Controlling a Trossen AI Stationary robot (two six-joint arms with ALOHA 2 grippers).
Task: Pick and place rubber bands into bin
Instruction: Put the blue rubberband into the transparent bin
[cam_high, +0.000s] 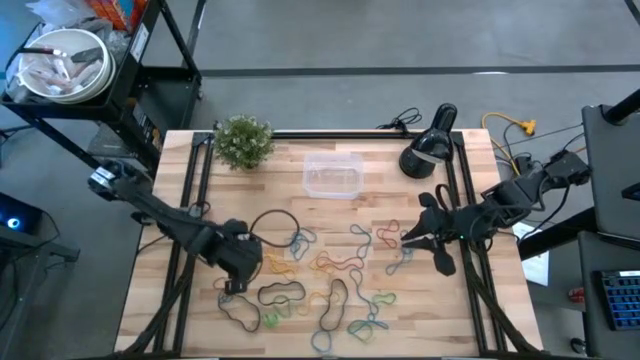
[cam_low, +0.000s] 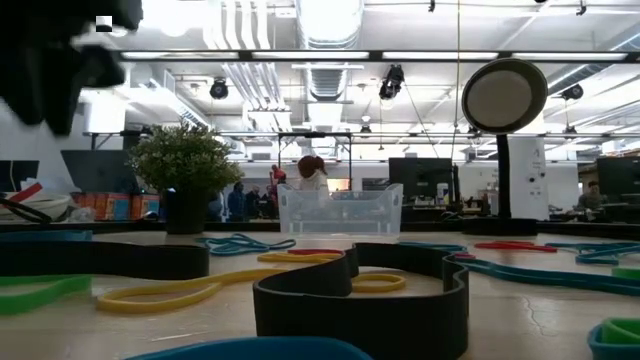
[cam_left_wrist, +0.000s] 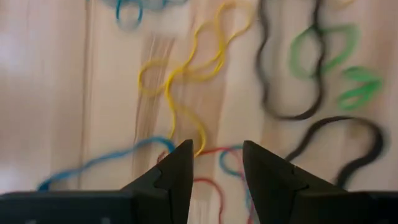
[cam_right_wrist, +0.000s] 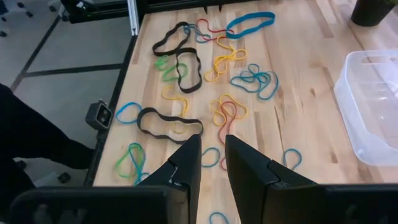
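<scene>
Overhead, the bin (cam_high: 333, 176) sits in the upper middle of the frame on the wooden table (cam_high: 500, 300), near the small plant (cam_high: 243, 140) and the black lamp (cam_high: 428, 150). The rubber bands (cam_high: 330, 275) lie scattered across the lower half. The left gripper (cam_high: 232, 285) hovers at the lower left over the bands; the right gripper (cam_high: 412, 238) sits right of centre.

At table level, the bin (cam_low: 340, 212) stands mid-frame, apparently empty, with a thick black band (cam_low: 360, 290) in the foreground.

From the left wrist, the left gripper (cam_left_wrist: 216, 165) shows a narrow gap between its fingers, holding nothing, above yellow, red and blue loops.

From the right wrist, the right gripper (cam_right_wrist: 212, 158) is likewise narrowly parted and empty, with the bin (cam_right_wrist: 373, 106) at the right edge.
</scene>
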